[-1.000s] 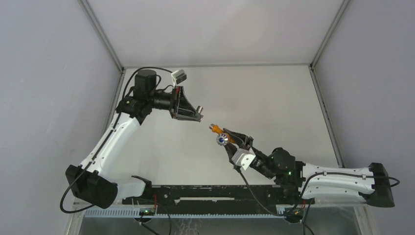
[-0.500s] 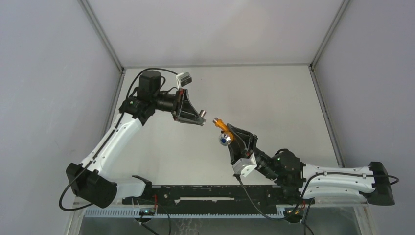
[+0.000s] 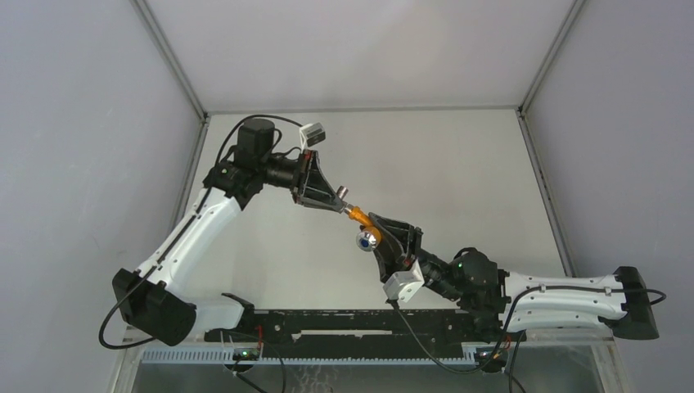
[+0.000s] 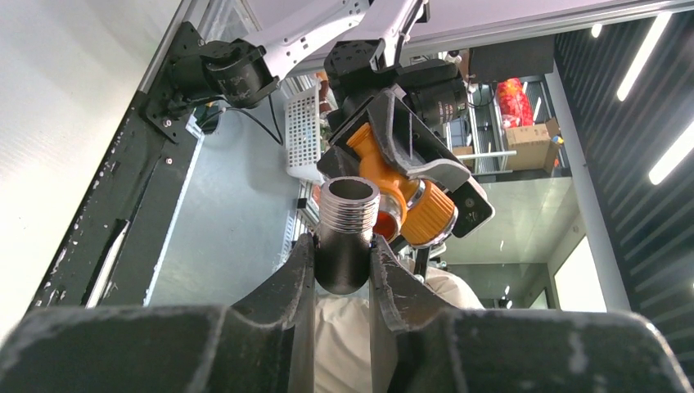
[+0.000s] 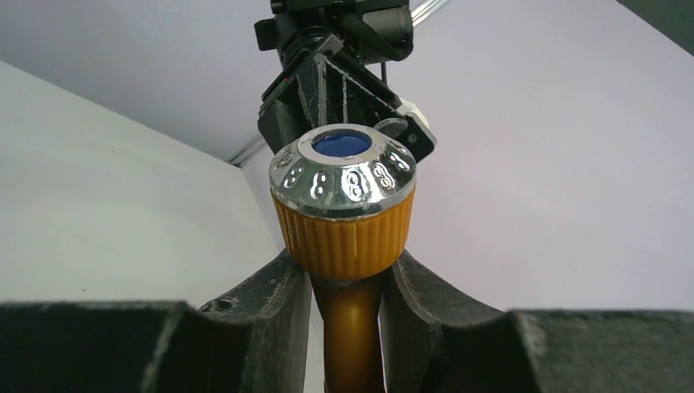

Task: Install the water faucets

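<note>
Three views, all sharing the orange tap body (image 3: 361,218).
Top external: far, above it, looking down. Left wrist: near, facing it over the grey fitting (image 4: 348,233). Right wrist: nearest, just behind it.

The pale counter (image 3: 458,155) carries a black rail (image 3: 344,321) along its 6 o'clock edge. The left arm base (image 3: 151,307) sits at 8 o'clock and the right arm base (image 3: 634,304) at 4 o'clock.

You have bright, even overhead light on the table (image 3: 458,164), shadows faint and soft. Your left wrist view catches ceiling strip lights (image 4: 652,51) blown out white. In your right wrist view the silvery cap (image 5: 343,176) glints sharply; the bottom edge blurs.
</note>
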`<act>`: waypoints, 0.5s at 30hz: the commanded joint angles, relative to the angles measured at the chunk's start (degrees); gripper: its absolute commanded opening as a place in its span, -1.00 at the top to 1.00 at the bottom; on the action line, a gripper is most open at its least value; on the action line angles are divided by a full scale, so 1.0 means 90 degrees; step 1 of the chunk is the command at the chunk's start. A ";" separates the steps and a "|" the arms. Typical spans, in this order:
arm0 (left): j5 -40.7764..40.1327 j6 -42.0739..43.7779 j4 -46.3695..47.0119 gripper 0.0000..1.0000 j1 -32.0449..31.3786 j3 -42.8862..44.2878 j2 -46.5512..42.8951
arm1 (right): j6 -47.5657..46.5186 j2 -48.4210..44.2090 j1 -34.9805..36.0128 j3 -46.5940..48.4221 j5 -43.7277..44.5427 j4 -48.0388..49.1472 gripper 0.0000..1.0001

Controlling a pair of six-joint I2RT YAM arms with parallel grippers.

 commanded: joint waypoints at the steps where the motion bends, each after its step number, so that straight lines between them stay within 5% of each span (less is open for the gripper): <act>1: 0.0162 -0.0137 0.0123 1.00 -0.0131 0.0220 -0.0269 | 0.0174 0.0047 0.0069 0.0278 -0.0109 0.0229 1.00; 15: 0.0115 -0.0091 0.0128 1.00 -0.0289 0.0294 -0.0387 | 0.0309 0.0049 0.0117 0.0275 -0.0231 0.0097 1.00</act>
